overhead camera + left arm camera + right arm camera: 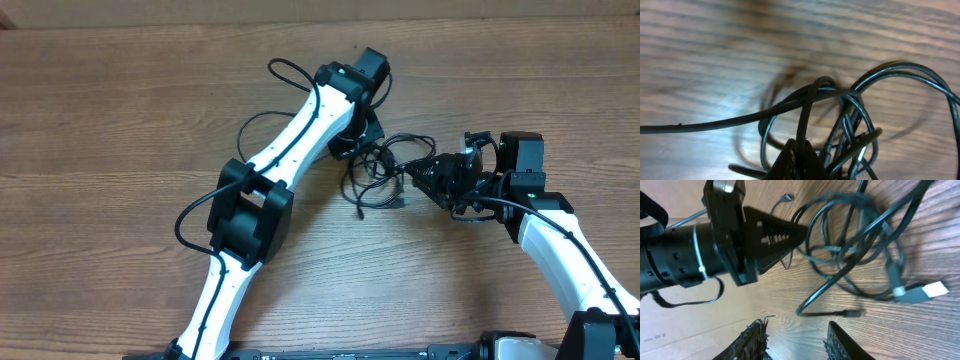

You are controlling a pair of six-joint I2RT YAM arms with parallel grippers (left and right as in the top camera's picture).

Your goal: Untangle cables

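The cables (pixel 378 172) hang as one knotted bundle of thin black loops above the wooden table between the two arms. My left gripper (pixel 352 143) is at the bundle's left edge. In the left wrist view its jaws (pixel 801 159) are shut on one strand of the cables (pixel 850 115). My right gripper (pixel 412 175) is at the bundle's right side, pointing left. In the right wrist view its fingers (pixel 796 342) are open and empty, just short of the cables (pixel 855 245). The left gripper (pixel 790 232) shows there too, its tip in the loops.
A silver USB plug (pixel 935 288) sticks out of the bundle on the near side, also seen overhead (pixel 397 203). A small plug end (pixel 852 313) hangs above the wood just ahead of the right fingers. The left arm's own thicker cable (pixel 285 70) loops beside its wrist.
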